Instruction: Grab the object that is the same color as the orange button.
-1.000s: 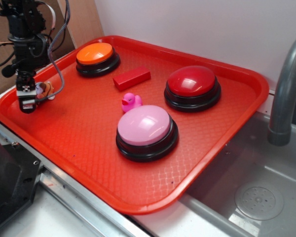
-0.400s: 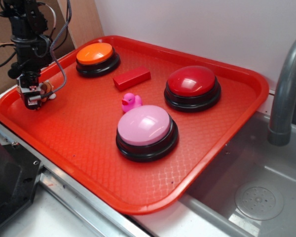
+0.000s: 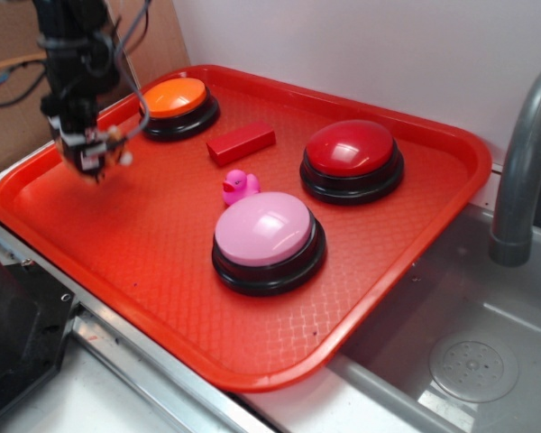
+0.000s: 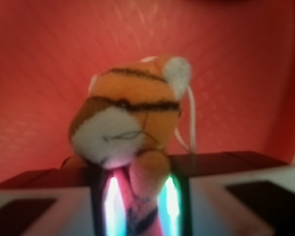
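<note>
The pincer (image 3: pixel 97 161) hangs above the left part of the red tray (image 3: pixel 162 271), near the orange button (image 3: pixel 173 97). In the wrist view its jaws are closed on the plush tiger (image 4: pixel 132 123), which is held by the lower body between them (the head with black stripes and white muzzle stands out in front). In the exterior view the tiger is blurred and mostly hidden by the pincer. On the tray there are also a red block (image 3: pixel 241 143), a pink duck (image 3: pixel 240 187), a pink button (image 3: pixel 266 234) and a red button (image 3: pixel 352 155).
</note>
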`<state>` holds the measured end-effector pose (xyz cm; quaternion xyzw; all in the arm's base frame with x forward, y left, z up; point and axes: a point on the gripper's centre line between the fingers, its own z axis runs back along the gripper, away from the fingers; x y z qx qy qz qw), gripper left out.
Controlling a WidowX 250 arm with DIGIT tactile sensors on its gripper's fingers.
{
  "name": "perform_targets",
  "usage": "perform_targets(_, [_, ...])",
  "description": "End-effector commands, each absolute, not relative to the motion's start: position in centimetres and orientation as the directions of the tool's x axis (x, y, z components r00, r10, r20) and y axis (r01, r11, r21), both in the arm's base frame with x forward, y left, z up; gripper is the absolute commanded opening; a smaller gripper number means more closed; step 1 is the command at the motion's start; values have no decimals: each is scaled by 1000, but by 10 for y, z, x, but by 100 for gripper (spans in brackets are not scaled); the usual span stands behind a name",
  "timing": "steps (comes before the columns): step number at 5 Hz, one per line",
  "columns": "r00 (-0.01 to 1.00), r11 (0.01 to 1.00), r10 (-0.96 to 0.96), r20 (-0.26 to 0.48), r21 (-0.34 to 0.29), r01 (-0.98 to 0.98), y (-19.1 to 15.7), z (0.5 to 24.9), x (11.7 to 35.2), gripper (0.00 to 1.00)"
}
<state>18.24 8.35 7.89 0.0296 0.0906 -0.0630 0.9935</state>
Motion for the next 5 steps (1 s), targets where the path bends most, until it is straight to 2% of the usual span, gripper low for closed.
perform_targets(1, [999, 1000, 19, 40, 17, -20, 28, 194, 185, 0])
perform_targets(2, [995, 999, 35, 98, -8, -35, 16, 238, 176, 0])
perform_targets(3, [989, 997, 75, 127, 1, -76, 13, 259, 165, 0])
perform_targets(4, [991, 999, 42, 126, 0, -43, 13, 263, 164, 0])
perform_targets(5, [990, 996, -74, 119, 57, 68, 7, 263, 170, 0])
